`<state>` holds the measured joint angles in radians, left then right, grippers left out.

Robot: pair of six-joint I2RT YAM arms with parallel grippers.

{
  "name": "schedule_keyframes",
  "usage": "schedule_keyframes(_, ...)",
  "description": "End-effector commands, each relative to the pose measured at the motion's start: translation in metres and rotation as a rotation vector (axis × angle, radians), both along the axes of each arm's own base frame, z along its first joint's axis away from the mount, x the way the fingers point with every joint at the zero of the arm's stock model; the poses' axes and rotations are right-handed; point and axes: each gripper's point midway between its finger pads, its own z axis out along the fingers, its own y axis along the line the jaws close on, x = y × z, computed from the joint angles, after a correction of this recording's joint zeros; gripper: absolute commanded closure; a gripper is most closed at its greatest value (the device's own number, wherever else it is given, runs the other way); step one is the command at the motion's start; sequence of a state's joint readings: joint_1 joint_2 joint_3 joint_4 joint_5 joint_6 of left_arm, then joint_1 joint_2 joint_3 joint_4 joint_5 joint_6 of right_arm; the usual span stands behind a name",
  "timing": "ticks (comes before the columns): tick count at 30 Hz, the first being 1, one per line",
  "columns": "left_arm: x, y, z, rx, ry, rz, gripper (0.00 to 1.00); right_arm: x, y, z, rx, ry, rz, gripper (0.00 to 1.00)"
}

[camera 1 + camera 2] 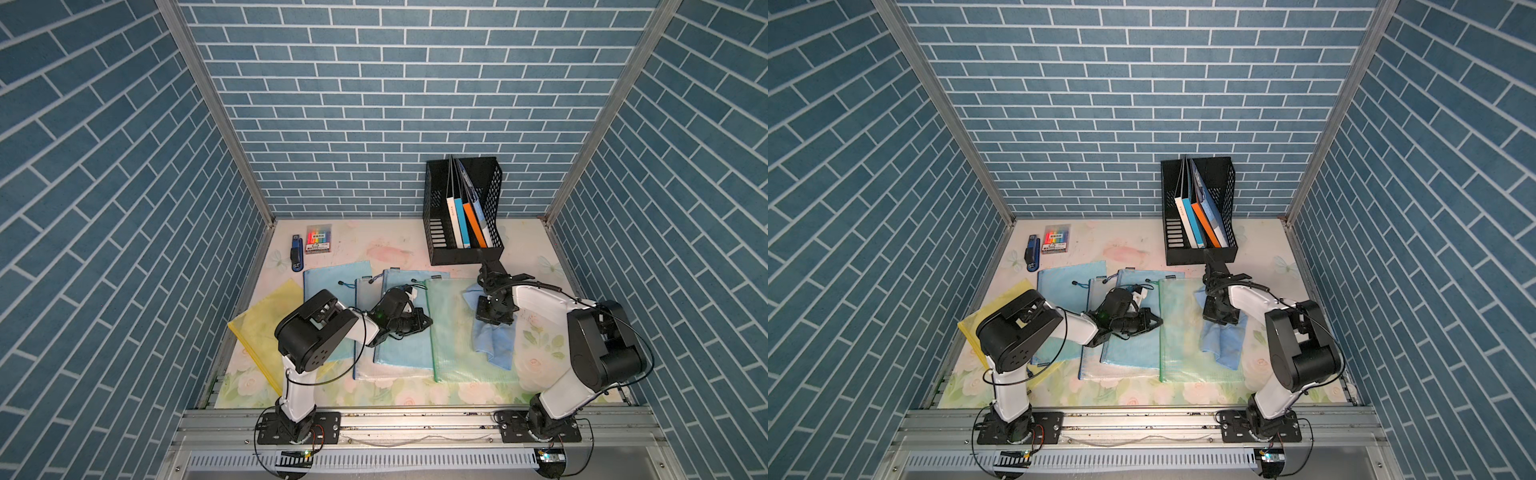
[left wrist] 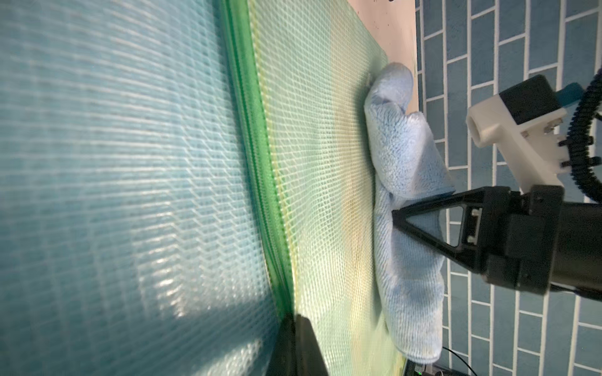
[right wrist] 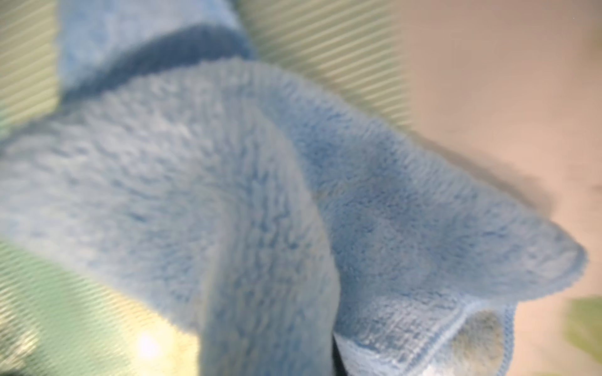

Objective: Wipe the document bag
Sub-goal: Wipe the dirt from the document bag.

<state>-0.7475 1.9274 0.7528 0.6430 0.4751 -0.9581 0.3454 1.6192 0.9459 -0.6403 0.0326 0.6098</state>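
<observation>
The green mesh document bag [image 1: 457,332] [image 1: 1183,336] lies flat at the table's middle right. A light blue cloth [image 1: 496,345] [image 1: 1223,345] lies bunched over its right edge. My right gripper [image 1: 492,318] [image 1: 1219,318] points down onto the cloth and is shut on a fold of it. In the left wrist view its black fingers [image 2: 423,224] meet at the cloth [image 2: 404,156]. The cloth [image 3: 228,195] fills the right wrist view. My left gripper [image 1: 426,322] [image 2: 298,341] is shut, with its tip resting at the green bag's [image 2: 325,162] zipper edge.
Two blue bags [image 1: 399,345] [image 1: 332,282], a clear one and a yellow one [image 1: 266,328] overlap left of the green bag. A black file holder [image 1: 461,216] with books stands at the back right. A stapler [image 1: 297,253] and a highlighter pack [image 1: 319,239] lie back left.
</observation>
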Motion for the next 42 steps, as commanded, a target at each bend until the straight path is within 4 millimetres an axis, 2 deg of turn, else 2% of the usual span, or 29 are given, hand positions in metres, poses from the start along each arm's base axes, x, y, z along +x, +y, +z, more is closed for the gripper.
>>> schedule_keyframes(1, 0.0, 0.002, 0.005, -0.003, -0.014, 0.006, 1.0, -0.012, -0.016, 0.0, -0.068, 0.036, 0.03, 1.0)
schedule_keyframes(4, 0.001, 0.001, 0.005, -0.007, -0.013, 0.008, 1.0, -0.014, -0.001, -0.004, -0.017, 0.041, 0.032, 1.0)
schedule_keyframes(6, 0.002, 0.0, 0.006, -0.009, -0.014, 0.009, 1.0, -0.016, 0.018, -0.004, -0.014, 0.035, 0.058, 1.0)
schedule_keyframes(14, 0.005, -0.002, 0.009, -0.011, -0.019, 0.011, 1.0, -0.036, 0.136, 0.0, 0.105, 0.02, 0.242, 1.0)
schedule_keyframes(18, 0.007, -0.004, 0.01, -0.014, -0.02, 0.012, 1.0, -0.05, 0.166, -0.01, 0.124, 0.056, 0.297, 1.0)
schedule_keyframes(20, 0.008, -0.004, 0.011, -0.016, -0.023, 0.01, 1.0, -0.057, 0.164, -0.018, 0.117, 0.082, 0.286, 1.0)
schedule_keyframes(23, 0.009, -0.003, 0.012, -0.016, -0.027, 0.015, 1.0, -0.059, 0.139, -0.019, 0.058, 0.075, 0.256, 1.0)
schedule_keyframes(26, 0.009, -0.001, 0.013, -0.017, -0.027, 0.018, 1.0, -0.058, 0.098, -0.01, 0.008, 0.058, 0.194, 1.0)
schedule_keyframes(30, 0.011, 0.001, 0.014, -0.025, -0.03, 0.027, 1.0, -0.059, 0.031, -0.001, -0.054, 0.051, 0.085, 1.0)
schedule_keyframes(33, 0.012, 0.0, 0.014, -0.048, -0.021, 0.034, 1.0, -0.064, -0.007, 0.002, -0.103, 0.057, 0.032, 1.0)
schedule_keyframes(35, 0.014, 0.0, 0.015, -0.061, -0.017, 0.043, 1.0, -0.065, -0.018, 0.004, -0.136, 0.063, 0.028, 1.0)
schedule_keyframes(37, 0.016, 0.0, 0.016, -0.064, -0.019, 0.052, 1.0, -0.065, -0.02, 0.004, -0.143, 0.063, 0.03, 1.0)
schedule_keyframes(40, 0.018, -0.002, 0.016, -0.069, -0.021, 0.051, 1.0, -0.059, -0.005, 0.002, -0.07, 0.042, 0.02, 1.0)
schedule_keyframes(42, 0.019, -0.003, 0.014, -0.066, -0.017, 0.05, 1.0, -0.053, 0.013, 0.004, -0.021, 0.007, 0.031, 1.0)
